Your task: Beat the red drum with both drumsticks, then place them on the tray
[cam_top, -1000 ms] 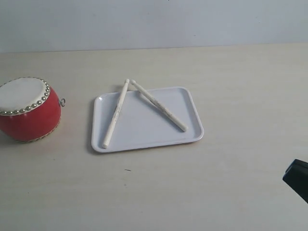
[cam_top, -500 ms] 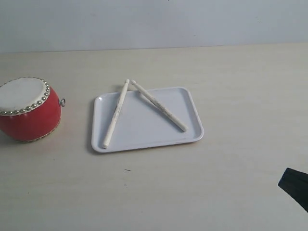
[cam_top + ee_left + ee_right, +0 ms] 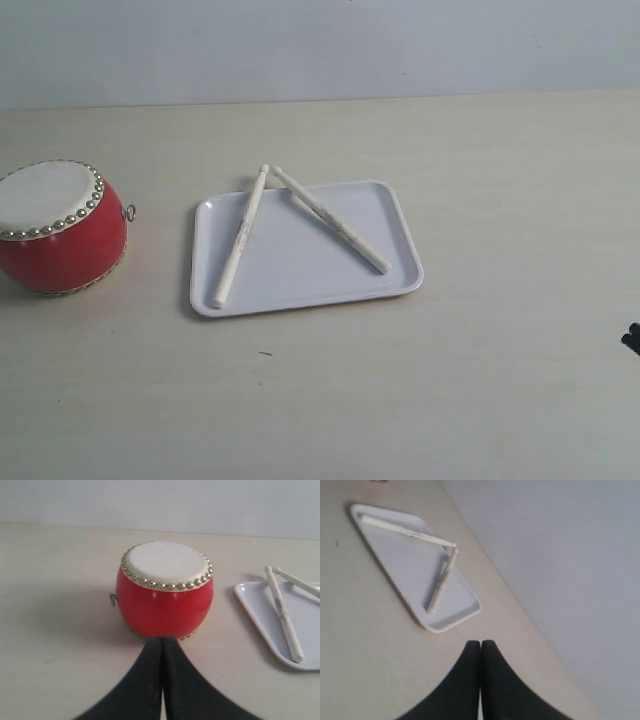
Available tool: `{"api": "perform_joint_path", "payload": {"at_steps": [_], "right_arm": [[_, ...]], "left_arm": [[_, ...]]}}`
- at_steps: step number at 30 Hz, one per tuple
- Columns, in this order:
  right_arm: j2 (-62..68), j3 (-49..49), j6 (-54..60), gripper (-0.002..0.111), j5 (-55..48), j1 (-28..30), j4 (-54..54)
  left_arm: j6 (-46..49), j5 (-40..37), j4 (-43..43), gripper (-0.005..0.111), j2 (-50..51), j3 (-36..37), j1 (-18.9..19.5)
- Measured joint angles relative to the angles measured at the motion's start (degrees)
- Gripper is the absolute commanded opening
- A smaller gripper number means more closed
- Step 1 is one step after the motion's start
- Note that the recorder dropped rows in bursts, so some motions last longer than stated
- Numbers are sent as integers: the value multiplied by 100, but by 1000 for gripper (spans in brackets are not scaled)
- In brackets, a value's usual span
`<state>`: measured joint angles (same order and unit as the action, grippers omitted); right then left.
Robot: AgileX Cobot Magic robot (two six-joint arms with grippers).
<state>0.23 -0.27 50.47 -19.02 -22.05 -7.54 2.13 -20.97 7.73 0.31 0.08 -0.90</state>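
While both end effectors (image 3: 161, 644) (image 3: 480, 647) are sitting pinched closed and empty, you are probably facing light, stiff, slick drumsticks (image 3: 240, 237) (image 3: 330, 220): grip mid-shaft.

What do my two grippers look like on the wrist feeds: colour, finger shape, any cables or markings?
Both look alike. The left gripper and right gripper each have two plain matte black fingers, broad at the base and tapering to narrow tips. No cables, labels or markings show. The arms themselves are not visible in the wrist views.
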Motion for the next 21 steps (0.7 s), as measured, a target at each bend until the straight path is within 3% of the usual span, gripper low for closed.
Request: {"api": "perform_joint_path", "payload": {"at_steps": [8,14,21], "right_arm": [[0,0,-3081,0,438,261,526],[0,0,-3635,0,1073,718,-4],[0,0,-4053,0,720,1480,-514]], "left_arm": [[0,0,20,0,0,0,136],[22,0,20,0,0,0,136],[22,0,20,0,0,0,136]]}}
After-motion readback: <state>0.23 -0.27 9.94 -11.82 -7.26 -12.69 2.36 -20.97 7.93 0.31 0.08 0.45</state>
